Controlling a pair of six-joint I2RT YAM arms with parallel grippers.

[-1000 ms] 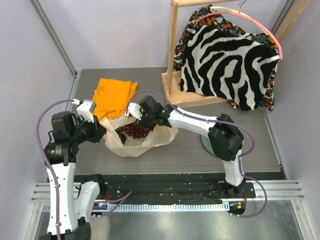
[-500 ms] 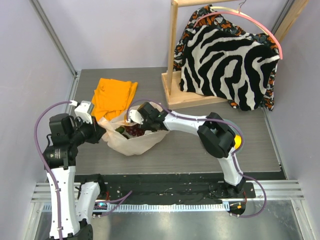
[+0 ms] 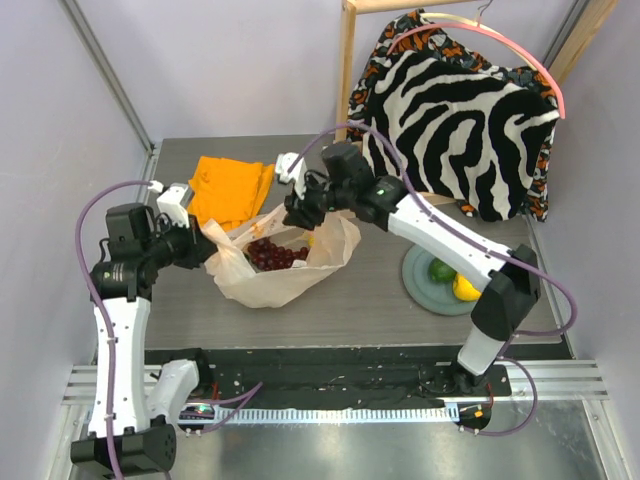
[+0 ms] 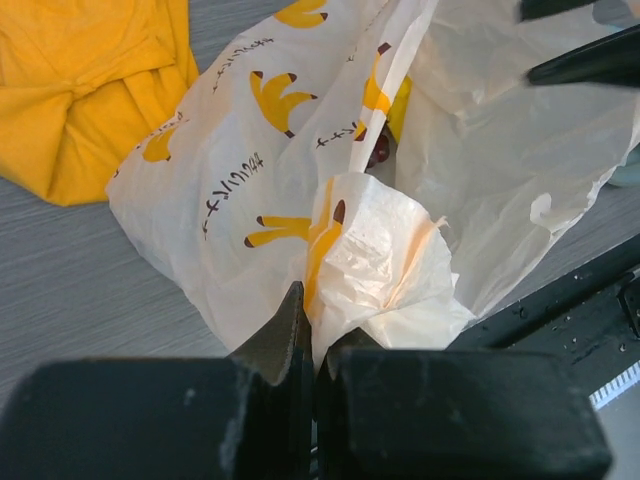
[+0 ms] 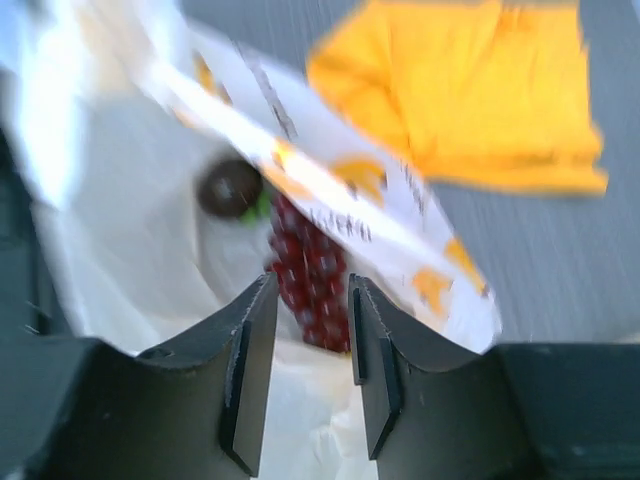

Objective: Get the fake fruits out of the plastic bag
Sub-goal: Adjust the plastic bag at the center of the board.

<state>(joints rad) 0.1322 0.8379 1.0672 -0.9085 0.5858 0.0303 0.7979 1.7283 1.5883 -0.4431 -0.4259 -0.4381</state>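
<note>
**Plastic bag pinched open on the left, two fruits on the plate at the right**

Black fingers of the left gripper (image 3: 205,243) are clamped flat together on a bunched fold of the plastic bag (image 3: 285,275) at its 9 o'clock edge. The left wrist view shows the film squeezed between them with no gap. At the bag's 11 o'clock lies the orange cloth (image 3: 228,190), touching the bag's rim.

The bag sits on the grey table (image 3: 360,305) with its mouth gaping upward. A bunch of dark red grapes (image 3: 272,254) lies inside, near the middle. In the right wrist view a maroon fruit (image 5: 229,187) lies at the grapes' 10 o'clock, also within the bag.

The right gripper (image 3: 300,212) hangs over the bag's 12 o'clock rim, pointing down into the opening. Its fingers (image 5: 248,370) stand a narrow gap apart, with nothing between them.

At the bag's 3 o'clock, apart from it, a grey plate (image 3: 420,292) holds a green fruit (image 3: 440,270) and a yellow lemon (image 3: 465,288) side by side. At 1 o'clock a zebra-patterned garment (image 3: 455,125) hangs on a wooden rack (image 3: 347,90).
</note>
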